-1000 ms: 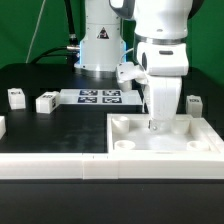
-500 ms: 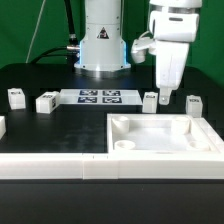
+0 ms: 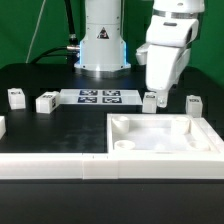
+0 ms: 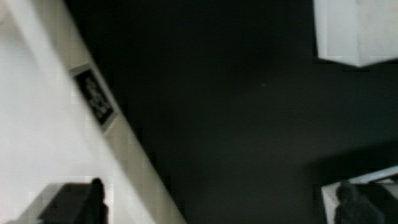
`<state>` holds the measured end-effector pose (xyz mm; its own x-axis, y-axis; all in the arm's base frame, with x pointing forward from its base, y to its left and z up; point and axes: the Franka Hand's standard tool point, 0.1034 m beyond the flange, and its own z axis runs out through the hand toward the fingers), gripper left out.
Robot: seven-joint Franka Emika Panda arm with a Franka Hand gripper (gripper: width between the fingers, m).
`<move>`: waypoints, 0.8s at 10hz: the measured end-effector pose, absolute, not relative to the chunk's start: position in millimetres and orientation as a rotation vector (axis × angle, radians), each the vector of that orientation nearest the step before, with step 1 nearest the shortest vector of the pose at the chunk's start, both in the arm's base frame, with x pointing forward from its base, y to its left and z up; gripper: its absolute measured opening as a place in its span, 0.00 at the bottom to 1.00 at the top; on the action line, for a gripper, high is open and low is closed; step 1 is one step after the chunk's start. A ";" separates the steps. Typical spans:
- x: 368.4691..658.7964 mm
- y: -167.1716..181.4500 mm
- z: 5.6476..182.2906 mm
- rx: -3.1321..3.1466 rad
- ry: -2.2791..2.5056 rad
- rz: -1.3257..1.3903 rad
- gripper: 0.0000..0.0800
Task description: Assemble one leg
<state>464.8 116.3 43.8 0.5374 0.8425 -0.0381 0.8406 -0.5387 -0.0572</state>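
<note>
Wrist view shows the gripper (image 4: 217,200) with its jaws wide apart and only the white square piece's edge and bare dark table (image 4: 231,110) between them; they hold nothing. In the exterior view the gripper hangs low just behind the large white square piece (image 3: 205,132). The nearest leg (image 3: 150,101) stands upright on the table just beside the fingers, on the exterior view's left of them. A second leg (image 3: 192,102) stands a little off on the exterior view's right. The step in hand looks like the reach for that nearest leg, which is not yet grasped. To do it well, shift sideways until the leg sits squarely between the jaws before going lower, since one finger seems placed to land on or beside it and could tip it. Closing on its flat sides, low on the body, should keep it upright. A white block (image 4: 356,30) in the wrist view may be a leg, but I cannot tell which.
</note>
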 end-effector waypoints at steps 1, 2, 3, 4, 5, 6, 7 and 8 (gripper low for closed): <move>459.7 124.0 43.0 -2.828 -1.294 0.091 0.81; 456.8 135.3 44.2 -2.931 -1.042 0.090 0.81; 454.6 143.6 44.4 -2.982 -0.870 0.095 0.81; 452.6 150.0 44.5 -3.019 -0.696 0.102 0.81; 451.1 155.7 44.7 -3.044 -0.507 0.111 0.81; 451.0 159.2 45.1 -3.050 -0.413 0.113 0.81; 450.1 162.8 44.4 -3.059 -0.255 0.119 0.81; 449.7 163.7 44.2 -3.059 -0.228 0.122 0.81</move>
